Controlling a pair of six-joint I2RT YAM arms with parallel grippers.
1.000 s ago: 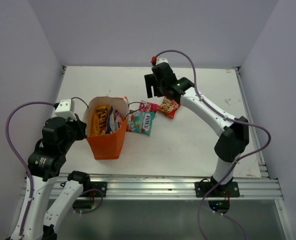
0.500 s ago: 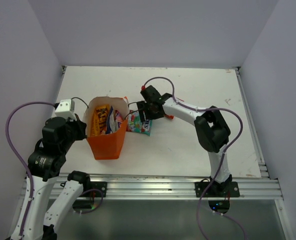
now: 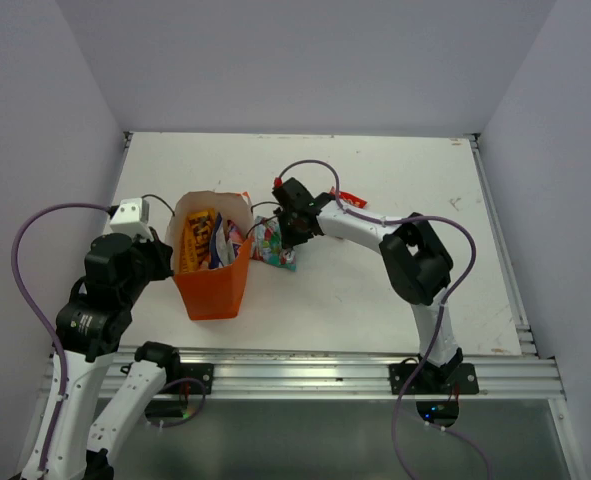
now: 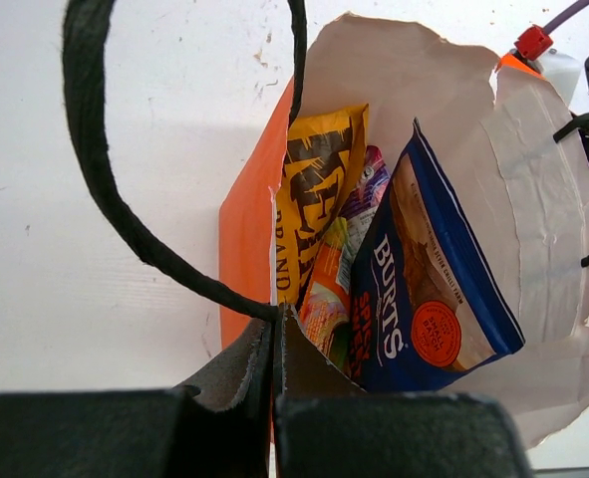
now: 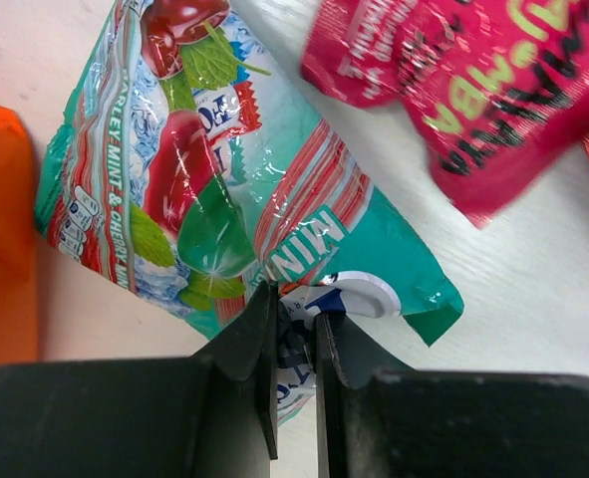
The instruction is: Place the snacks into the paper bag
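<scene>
My right fingers [image 5: 246,344] came down and now pinch the teal Fox's packet [image 5: 204,199]. My left fingers [image 4: 229,373] pinch the paper bag [image 4: 242,234] by its rim. I think the packet can go in next.

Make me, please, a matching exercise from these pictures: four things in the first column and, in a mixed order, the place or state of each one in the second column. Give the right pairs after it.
Column one
1. teal packet
2. pink packet
3. blue packet
4. paper bag

Column two
A. lies on the table, not gripped
B. its rim is pinched by the left gripper
C. its edge is pinched by the right gripper
D. stands inside the bag

Right pairs: 1-C, 2-A, 3-D, 4-B
</scene>
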